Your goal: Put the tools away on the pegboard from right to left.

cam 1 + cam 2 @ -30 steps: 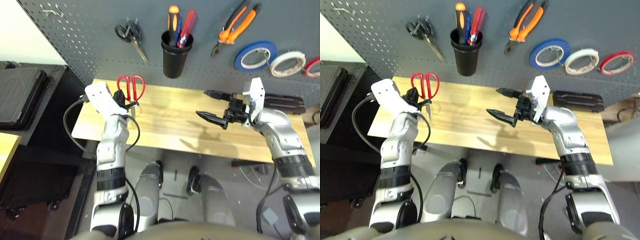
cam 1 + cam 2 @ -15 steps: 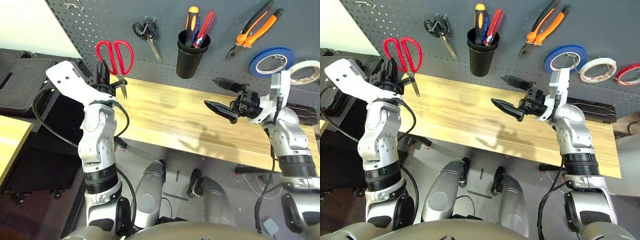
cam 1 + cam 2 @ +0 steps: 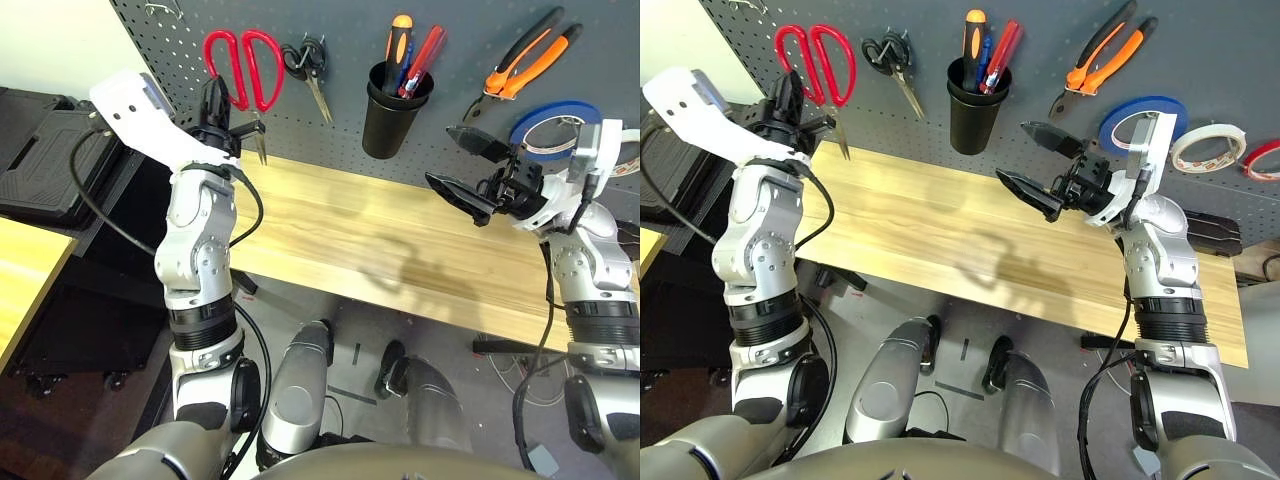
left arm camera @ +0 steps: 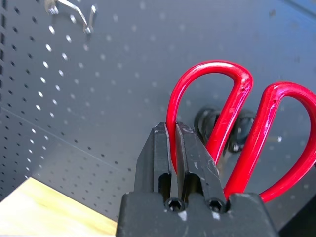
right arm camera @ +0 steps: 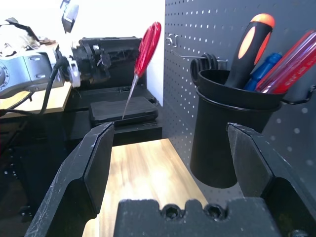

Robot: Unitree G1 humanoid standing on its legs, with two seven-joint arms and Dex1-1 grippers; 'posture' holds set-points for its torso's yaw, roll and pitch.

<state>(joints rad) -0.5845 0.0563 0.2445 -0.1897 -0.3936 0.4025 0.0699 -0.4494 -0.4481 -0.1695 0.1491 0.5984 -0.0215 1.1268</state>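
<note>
My left gripper (image 3: pixel 216 108) is shut on one handle loop of the red-handled scissors (image 3: pixel 243 62). It holds them upright against the pegboard (image 3: pixel 330 20), blades (image 3: pixel 260 148) pointing down, just left of the black-handled scissors (image 3: pixel 305 70). The fingers (image 4: pixel 158 148) pinch the red loop. My right gripper (image 3: pixel 1036 160) stands open over the table, near the black cup (image 3: pixel 975 105) that holds the black-and-orange screwdriver (image 3: pixel 972 35). The pliers (image 3: pixel 1102 52) and the whitish tape ring (image 3: pixel 1210 148) hang on the board to the right.
An empty metal hook (image 4: pixel 74 11) sits on the board up and left of the red scissors. Blue (image 3: pixel 1135 118) and red (image 3: pixel 1265 160) tape rings hang on the board. The wooden table (image 3: pixel 380 240) carries a black case (image 3: pixel 1212 232) at its right. Another black case (image 3: pixel 40 150) lies left of the table.
My left arm has lifted the red scissors from the table's left end up against the pegboard. The right gripper rose a little, still open. The camera has also shifted.
</note>
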